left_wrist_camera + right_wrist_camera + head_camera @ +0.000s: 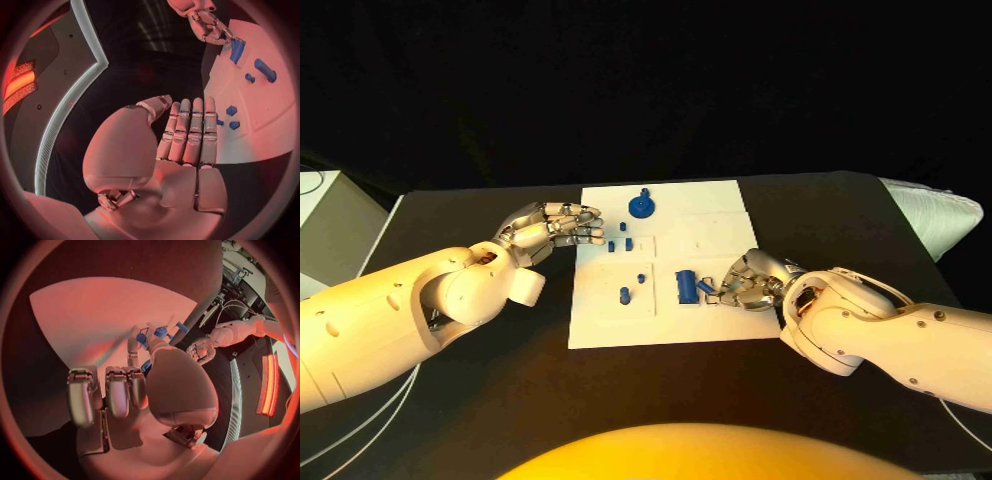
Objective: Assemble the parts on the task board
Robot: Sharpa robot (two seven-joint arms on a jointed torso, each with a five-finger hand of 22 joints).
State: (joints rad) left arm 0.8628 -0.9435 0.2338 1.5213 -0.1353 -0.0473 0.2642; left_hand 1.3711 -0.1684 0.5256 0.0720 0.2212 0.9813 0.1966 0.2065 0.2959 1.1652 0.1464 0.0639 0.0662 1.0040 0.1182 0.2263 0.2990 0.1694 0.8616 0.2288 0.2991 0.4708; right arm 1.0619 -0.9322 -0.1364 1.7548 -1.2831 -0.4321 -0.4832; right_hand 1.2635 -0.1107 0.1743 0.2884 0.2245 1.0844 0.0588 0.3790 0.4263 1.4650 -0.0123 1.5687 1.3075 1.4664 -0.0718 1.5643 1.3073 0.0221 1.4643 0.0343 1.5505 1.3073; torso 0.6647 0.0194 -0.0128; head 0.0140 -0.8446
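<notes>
The task board (664, 262) lies in the middle of the black table (473, 215), with blue parts spread over it; a round part (642, 207) sits at the far side, small pieces (620, 241) just right of the left hand, and a blue block (687, 286) on the near right area. The right hand (751, 280) rests at the board's right edge, its fingers (727, 288) curled toward the block; they appear to be touching or pinching a small blue piece beside it, but whether it is truly held I cannot tell. The block's long axis runs near to far, and it lies just left of those fingers; the right hand is plainly the nearer one. The left hand (548, 226) hovers at the board's left edge, fingers (190, 131) straight and close together, holding nothing; the small pieces lie just beyond its fingertips. I judge the coming move belongs to the right hand, working leftward at the block.
</notes>
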